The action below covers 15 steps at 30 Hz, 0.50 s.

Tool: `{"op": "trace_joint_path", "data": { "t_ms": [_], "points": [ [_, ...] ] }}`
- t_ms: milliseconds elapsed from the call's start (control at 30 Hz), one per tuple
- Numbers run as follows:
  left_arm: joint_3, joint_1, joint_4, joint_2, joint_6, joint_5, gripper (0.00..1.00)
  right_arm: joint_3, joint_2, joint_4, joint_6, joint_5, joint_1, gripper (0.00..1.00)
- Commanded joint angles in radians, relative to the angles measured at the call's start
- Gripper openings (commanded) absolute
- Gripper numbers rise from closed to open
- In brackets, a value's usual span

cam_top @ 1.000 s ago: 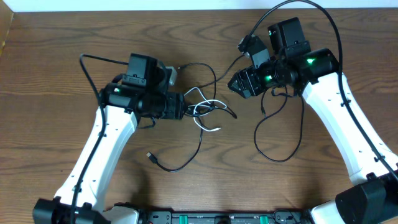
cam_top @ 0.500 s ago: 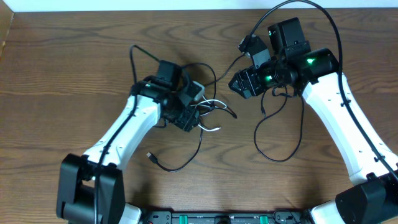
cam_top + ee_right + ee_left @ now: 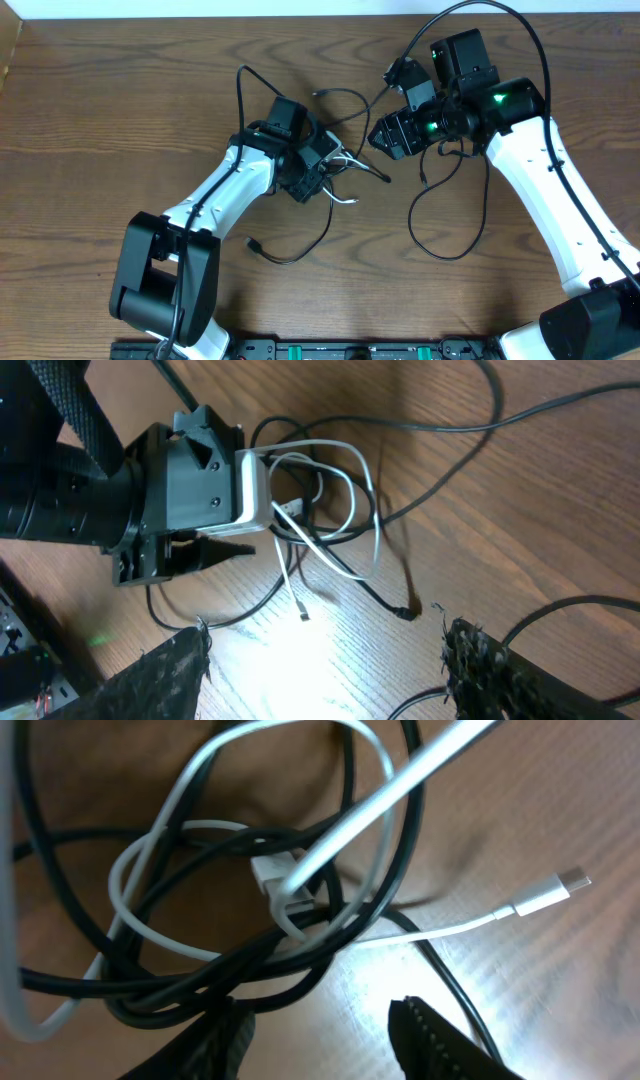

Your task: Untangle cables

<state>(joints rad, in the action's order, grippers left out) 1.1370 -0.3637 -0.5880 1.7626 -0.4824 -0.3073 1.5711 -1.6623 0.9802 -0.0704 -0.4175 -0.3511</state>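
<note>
The cables form a tangle (image 3: 345, 168) at the table's middle: a white cord (image 3: 180, 935) with a small plug end (image 3: 575, 878) looped through several black cords (image 3: 150, 985). My left gripper (image 3: 335, 172) is right at the tangle. In the left wrist view its fingers (image 3: 330, 1040) are open, just below the knot. My right gripper (image 3: 378, 135) is open and empty, just right of the tangle. In the right wrist view (image 3: 330, 670) it hangs above bare wood, with the tangle (image 3: 325, 510) and the left gripper (image 3: 200, 490) beyond it.
A black cord (image 3: 290, 262) trails from the tangle toward the front, ending in a plug. Another black cord (image 3: 412, 220) makes a loose loop under the right arm. Thick black wires arch over both arms. The table's far edge runs along the top.
My left arm has swung in from the left and turned, bringing its gripper onto the tangle. The tangle has shifted slightly up and right. The right arm has not moved.
</note>
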Motion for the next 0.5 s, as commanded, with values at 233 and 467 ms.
{"op": "trace_joint_path", "data": {
  "t_ms": [233,467],
  "points": [
    [-0.009,-0.003,0.138,0.008,-0.011,0.013,0.46,-0.002,-0.009,0.002,0.002,0.001,0.000,0.74],
    [-0.009,-0.003,0.195,0.013,-0.011,0.013,0.56,-0.002,-0.009,-0.001,0.002,0.001,0.000,0.74]
  ]
}}
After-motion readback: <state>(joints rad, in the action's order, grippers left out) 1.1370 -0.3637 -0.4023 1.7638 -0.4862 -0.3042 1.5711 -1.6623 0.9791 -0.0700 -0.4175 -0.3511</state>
